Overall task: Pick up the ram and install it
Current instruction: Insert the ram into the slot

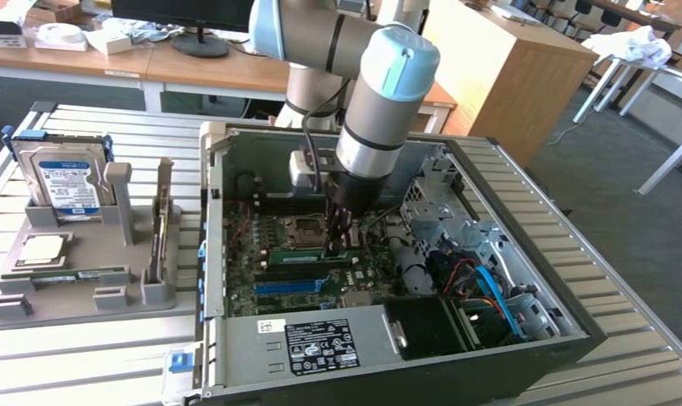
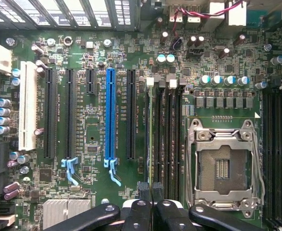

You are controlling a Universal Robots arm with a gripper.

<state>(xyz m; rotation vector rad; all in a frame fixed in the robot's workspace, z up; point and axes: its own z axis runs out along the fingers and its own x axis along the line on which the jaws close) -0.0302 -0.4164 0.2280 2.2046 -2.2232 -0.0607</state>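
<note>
Exterior view overlooks the whole case [image 1: 493, 372]; wrist view faces its motherboard [image 2: 89, 140] closely

Green ram [image 1: 299, 252], blue slot [image 2: 110, 113]

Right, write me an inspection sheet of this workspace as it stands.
Surface: slatted metal table carrying an open computer case and a grey parts tray.
Job's things: one ram stands in a motherboard slot; a second ram lies in the tray.
Clutter: hard drive and CPU chip on the tray.
Grippers: hand shut, at the slotted ram's end; whether it grips cannot be told.
Cables: blue cable and red wires inside the case.
Surroundings: desks, a monitor stand, a wooden cabinet.
</note>
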